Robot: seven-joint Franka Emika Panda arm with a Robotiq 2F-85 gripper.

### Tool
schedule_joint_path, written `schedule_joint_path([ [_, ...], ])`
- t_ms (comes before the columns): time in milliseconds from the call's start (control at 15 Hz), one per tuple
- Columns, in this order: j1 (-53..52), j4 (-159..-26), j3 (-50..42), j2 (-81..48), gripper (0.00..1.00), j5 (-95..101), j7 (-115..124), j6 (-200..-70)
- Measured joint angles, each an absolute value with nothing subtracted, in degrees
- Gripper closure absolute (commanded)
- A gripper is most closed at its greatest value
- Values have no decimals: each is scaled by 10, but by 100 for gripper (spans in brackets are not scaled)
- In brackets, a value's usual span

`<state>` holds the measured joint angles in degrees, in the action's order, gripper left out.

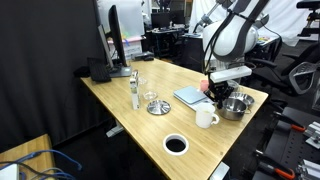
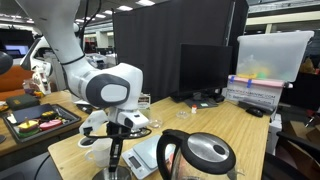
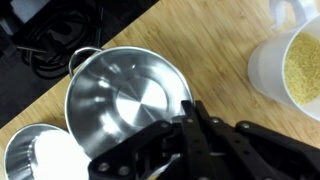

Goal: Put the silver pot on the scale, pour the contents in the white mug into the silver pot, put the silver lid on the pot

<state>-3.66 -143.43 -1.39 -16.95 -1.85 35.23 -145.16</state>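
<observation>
Silver pot [image 1: 236,106] is sitting on the worktop [image 1: 130,125] near its right edge, just right of the one scale [image 1: 188,96]. One white mug [image 1: 206,118] is standing beside it. Claw [image 3: 188,110] is clamped on the pot rim. One silver lid [image 1: 158,106] is lying left, with open worktop around it.

The round shiny steel pot [image 3: 120,95] is mirror-silver inside and stands on a pale honey, wood-grained desk [image 3: 205,40]. The plain white ceramic mug [image 3: 272,70] holds fine pale-yellow grains [image 3: 303,68]. The pincer [image 3: 195,110] is matt black. In an exterior view the thin flat scale [image 1: 188,96] is pale grey-blue, and a round hole in the desk is black with a white rim.
</observation>
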Motion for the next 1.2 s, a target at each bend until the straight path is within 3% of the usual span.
schedule_joint_path([
  [333, -46, -1435, -14, -151, 99, -19, 342, -1455],
  [733, -56, -1440, -10, -26, 99, 15, 338, -1456],
  [1200, -57, -1366, 27, 6, 99, 222, 390, -1359],
])
